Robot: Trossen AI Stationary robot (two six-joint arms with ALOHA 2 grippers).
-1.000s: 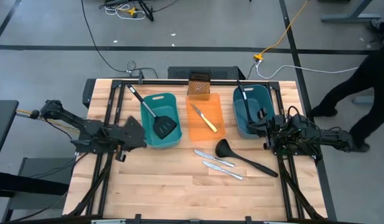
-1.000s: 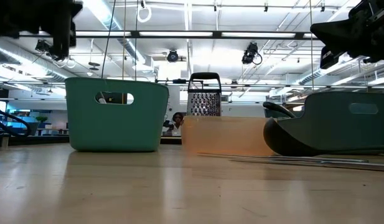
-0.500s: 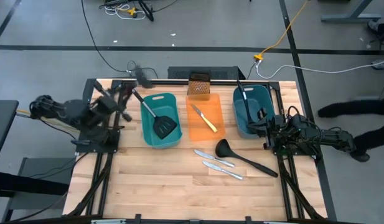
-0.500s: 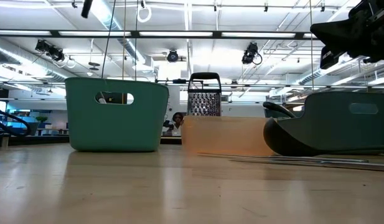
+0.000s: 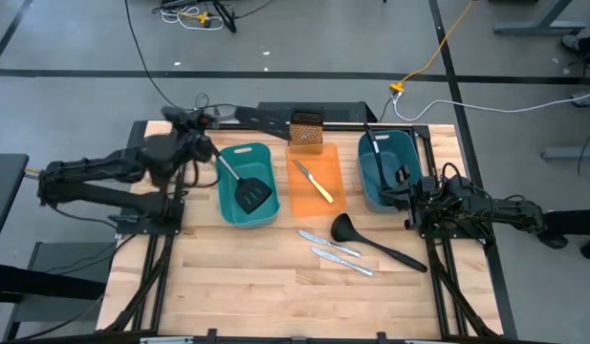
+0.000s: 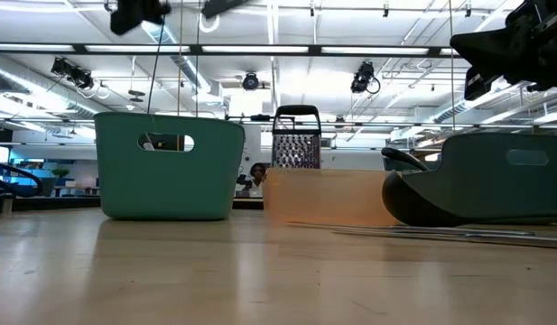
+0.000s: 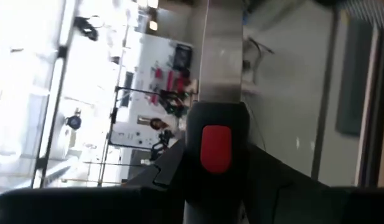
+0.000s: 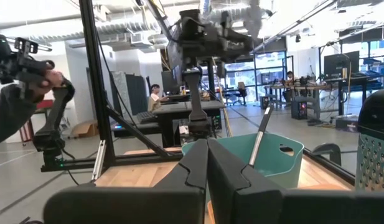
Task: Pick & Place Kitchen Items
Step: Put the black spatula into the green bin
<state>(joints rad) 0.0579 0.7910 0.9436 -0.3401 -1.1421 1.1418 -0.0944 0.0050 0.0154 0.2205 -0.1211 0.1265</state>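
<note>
Left gripper [image 5: 195, 121] is closed around the black handle of the red-marked spatula [image 5: 261, 117], gripping right by the red oval, and nothing else is in its fingers. It holds the spatula high in the air over the table's far left corner, lying roughly level, with the blade end reaching toward the box grater [image 5: 306, 131].

Just beside and below it is the left teal tub [image 5: 226, 196], where a second black slotted spatula [image 5: 251, 191] already leans with its handle over the far rim. The orange tray [image 5: 299, 205] next to the tub holds the small yellow-handled knife [image 5: 314, 182]. The right teal tub [image 5: 385, 191] has a dark, long-handled utensil standing in it.

On the bare wood in front of the tray lie a black ladle [image 5: 376, 244] and two silver table knives [image 5: 328, 239], close together and not yet sorted.

Right gripper [image 5: 412, 203] waits by the right tub with its fingers pressed together and empty.

To me this looks like the carry stage, with the spatula lifted but not yet placed. The next move probably needs the arm to swing the spatula over the left tub and tip the blade down. The release would have to come low enough that the long handle clears the rim and the other spatula.
</note>
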